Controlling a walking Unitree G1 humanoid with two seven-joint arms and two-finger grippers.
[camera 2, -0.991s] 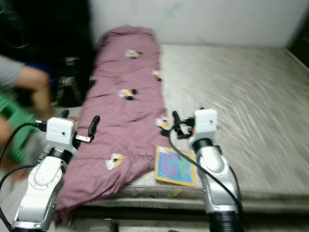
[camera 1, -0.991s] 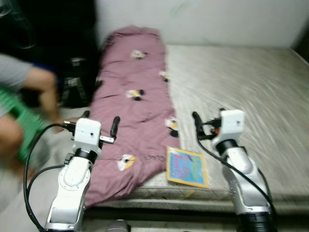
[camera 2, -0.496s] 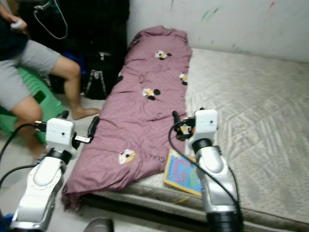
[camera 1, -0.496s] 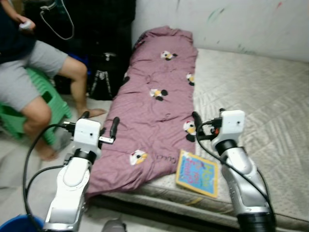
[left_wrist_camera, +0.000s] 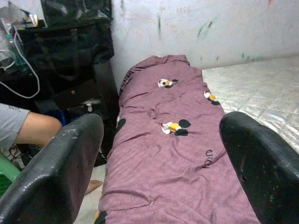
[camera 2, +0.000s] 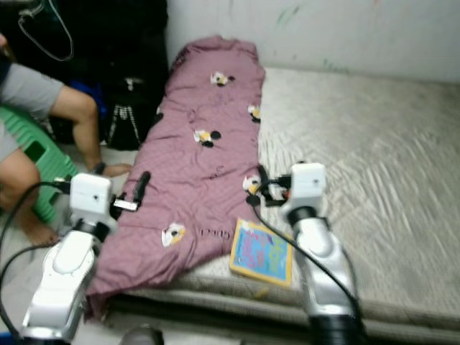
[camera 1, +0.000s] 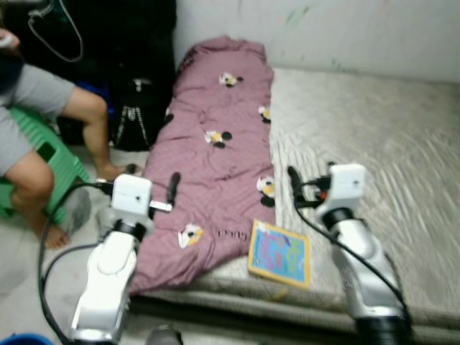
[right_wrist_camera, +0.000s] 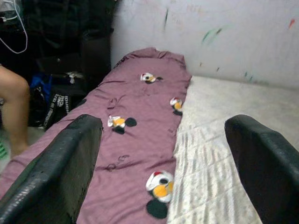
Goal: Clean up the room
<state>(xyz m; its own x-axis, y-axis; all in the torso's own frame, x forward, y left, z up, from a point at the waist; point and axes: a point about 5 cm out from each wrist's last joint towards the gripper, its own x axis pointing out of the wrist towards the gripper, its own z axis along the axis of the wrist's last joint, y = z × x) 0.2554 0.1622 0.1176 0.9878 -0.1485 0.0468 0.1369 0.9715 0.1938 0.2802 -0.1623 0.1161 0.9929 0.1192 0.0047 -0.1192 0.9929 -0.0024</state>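
Note:
A purple blanket (camera 1: 215,151) with cartoon prints lies lengthwise along the left side of a bare grey mattress (camera 1: 374,136), its near end drooping over the edge. A colourful picture book (camera 1: 279,253) lies flat on the mattress by the blanket's near corner. My left gripper (camera 1: 152,180) is held open above the blanket's left edge, with nothing between its fingers (left_wrist_camera: 60,172). My right gripper (camera 1: 310,172) is also open and empty, raised over the mattress just beyond the book. In the right wrist view the blanket (right_wrist_camera: 135,126) stretches away toward the wall.
A person sits on a green stool (camera 1: 54,162) at the left, bare legs (camera 1: 43,180) on the floor beside the bed. A black bag (camera 1: 136,118) and dark furniture stand against the wall behind. A blue tub rim (camera 1: 14,338) shows at the near left floor.
The whole picture has swung sideways between frames, so the camera has moved. Both arms keep the same raised pose with open fingers. The blanket and book lie where they were.

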